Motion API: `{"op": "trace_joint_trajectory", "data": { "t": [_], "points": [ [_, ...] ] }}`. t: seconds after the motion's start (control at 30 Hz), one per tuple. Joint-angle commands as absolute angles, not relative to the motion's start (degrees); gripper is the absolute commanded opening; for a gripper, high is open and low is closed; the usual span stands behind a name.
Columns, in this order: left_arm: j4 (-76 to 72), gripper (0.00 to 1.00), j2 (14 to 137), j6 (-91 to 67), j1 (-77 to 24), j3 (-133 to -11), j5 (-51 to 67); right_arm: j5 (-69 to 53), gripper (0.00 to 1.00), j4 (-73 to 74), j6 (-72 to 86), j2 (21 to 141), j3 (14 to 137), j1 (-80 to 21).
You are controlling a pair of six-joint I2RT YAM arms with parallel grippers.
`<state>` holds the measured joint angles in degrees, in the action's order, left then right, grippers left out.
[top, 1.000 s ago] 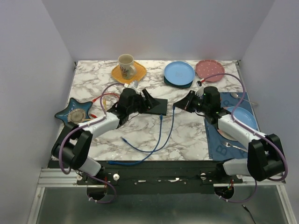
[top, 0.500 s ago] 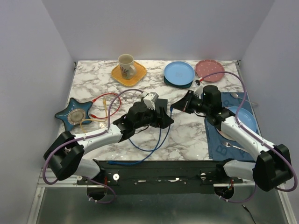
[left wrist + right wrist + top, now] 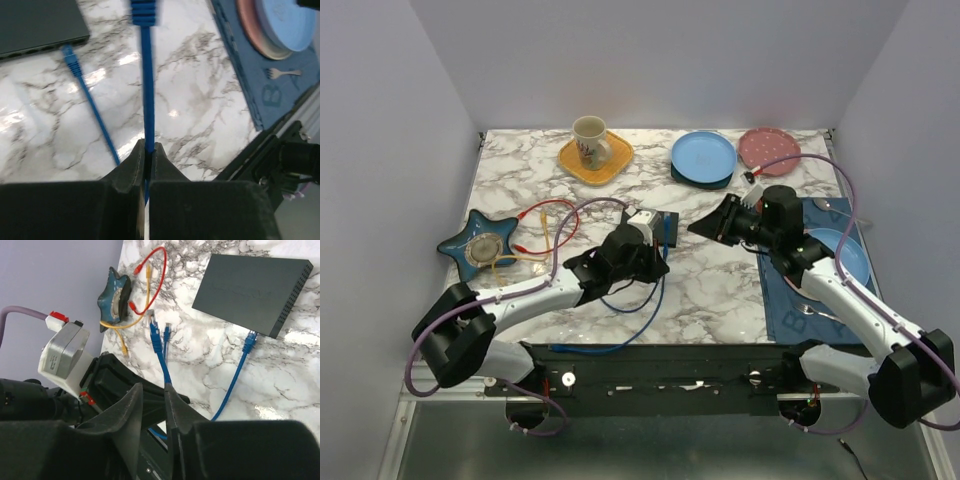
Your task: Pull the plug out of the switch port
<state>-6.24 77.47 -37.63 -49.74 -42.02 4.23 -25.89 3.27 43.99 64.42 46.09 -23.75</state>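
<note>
Placemat point(image 3: 245, 55) print shows a letter B. Left gripper point(image 3: 146, 149) clamped on blue cable point(image 3: 146, 90) ending in loose connector point(image 3: 144, 11). Right gripper point(image 3: 154, 390) fingers narrowly apart, nothing between, just right of switch point(image 3: 250, 285). Plug point(image 3: 249, 341) seated in switch port point(image 3: 252, 333), near long edge. Bare marble table point(image 3: 200, 100) between switch and placemat.

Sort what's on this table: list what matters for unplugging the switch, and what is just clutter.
Job: switch, its plugged-in blue plug, left gripper, jaws shut on a blue cable with a free plug.
Clutter: mug, yellow plate, blue plate, pink plate, star dish, red cable, yellow cable, placemat.
</note>
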Motion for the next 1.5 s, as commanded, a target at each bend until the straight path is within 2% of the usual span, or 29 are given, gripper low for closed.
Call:
{"op": "trace_joint_trajectory", "data": {
  "t": [0.0,0.1,0.27,0.5,0.6,0.63,0.7,1.0,1.13,1.17,1.27,1.47],
  "points": [
    [11.0,0.00,73.5,-36.3,-48.5,-48.9,-9.1,-24.3,0.41,3.1,42.9,60.1,45.7,-23.8],
    [20.2,0.00,72.0,-37.3,-45.5,-54.6,-14.7,-23.4,0.45,2.8,42.5,59.4,44.5,-23.8],
    [34.2,0.00,73.5,-39.8,-30.4,-66.3,-18.8,-22.7,0.46,2.5,42.5,59.2,42.2,-23.9],
    [38.9,0.00,82.9,-42.4,-11.8,-81.0,-20.2,-23.6,0.45,1.1,42.6,60.6,40.2,-23.9],
    [41.0,0.44,90.2,-43.2,-7.7,-87.2,-14.3,-24.2,0.45,1.1,42.2,60.6,39.9,-23.9],
    [41.7,0.74,93.0,-43.2,-7.2,-89.1,-14.0,-24.2,0.45,1.1,41.8,60.4,39.6,-23.8],
    [42.1,0.98,94.0,-43.7,-6.2,-89.1,-14.1,-23.8,0.45,1.2,41.3,59.3,38.9,-23.9],
    [30.4,0.99,83.8,-47.5,-5.8,-74.9,-12.0,-22.1,0.46,0.5,38.8,62.1,38.6,-23.9],
    [20.8,0.99,77.4,-49.7,-13.7,-63.7,-11.5,-22.0,0.47,-2.9,38.8,65.0,38.8,-23.9],
    [20.0,0.99,77.6,-49.7,-19.3,-63.0,-12.4,-22.3,0.46,-3.1,38.8,66.0,39.8,-23.9],
    [15.3,0.99,81.9,-49.3,-24.3,-61.4,-10.2,-23.4,0.44,-3.5,39.5,71.0,41.1,-23.9],
    [13.2,0.82,92.5,-49.3,-25.1,-63.5,-0.1,-24.1,0.42,-5.4,39.9,79.8,41.7,-23.9]
  ]
}}
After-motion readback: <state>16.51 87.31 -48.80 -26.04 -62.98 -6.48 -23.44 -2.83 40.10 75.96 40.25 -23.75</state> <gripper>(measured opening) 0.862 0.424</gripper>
